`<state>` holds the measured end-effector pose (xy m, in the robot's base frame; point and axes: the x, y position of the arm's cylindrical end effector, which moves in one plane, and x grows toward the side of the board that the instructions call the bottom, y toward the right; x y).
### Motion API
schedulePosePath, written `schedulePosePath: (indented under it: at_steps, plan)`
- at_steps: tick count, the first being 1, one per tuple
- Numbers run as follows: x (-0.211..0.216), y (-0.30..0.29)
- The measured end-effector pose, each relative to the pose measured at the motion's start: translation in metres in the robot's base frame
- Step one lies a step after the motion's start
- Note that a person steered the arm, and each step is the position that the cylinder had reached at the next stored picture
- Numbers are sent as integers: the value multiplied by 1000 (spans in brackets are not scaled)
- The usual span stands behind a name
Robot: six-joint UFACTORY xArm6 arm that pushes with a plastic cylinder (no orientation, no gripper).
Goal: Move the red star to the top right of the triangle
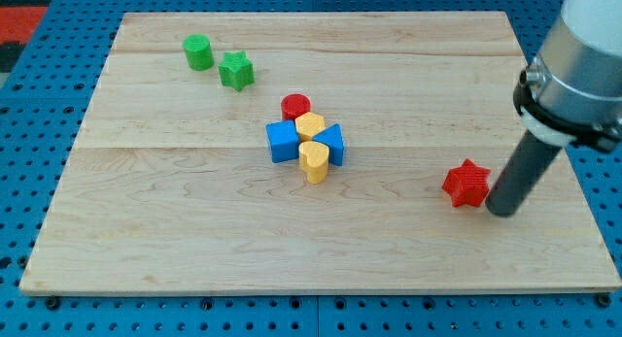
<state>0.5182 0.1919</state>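
The red star [466, 184] lies on the wooden board at the view's right. My tip [501, 211] stands just to the right of it and slightly lower, close to or touching its right side. The blue triangle [333, 143] sits in a tight cluster near the board's middle, far to the left of the star. The cluster also holds a blue cube [283, 141], a yellow heart [314, 159], a yellow hexagon [309, 124] and a red cylinder [295, 107].
A green cylinder [198, 52] and a green star [235, 71] lie at the board's top left. The wooden board [194, 240] rests on a blue pegboard; its right edge runs well to the right of my tip.
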Motion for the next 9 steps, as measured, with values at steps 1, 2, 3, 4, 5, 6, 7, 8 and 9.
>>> schedulePosePath:
  at_steps: [1, 2, 3, 4, 5, 6, 7, 8, 9]
  plan:
    - [-24, -44]
    - [-26, -78]
    - [-7, -88]
    - [-4, -115]
    - [-31, -108]
    - [-64, -107]
    - [-48, -69]
    - [-80, -44]
    - [-88, -68]
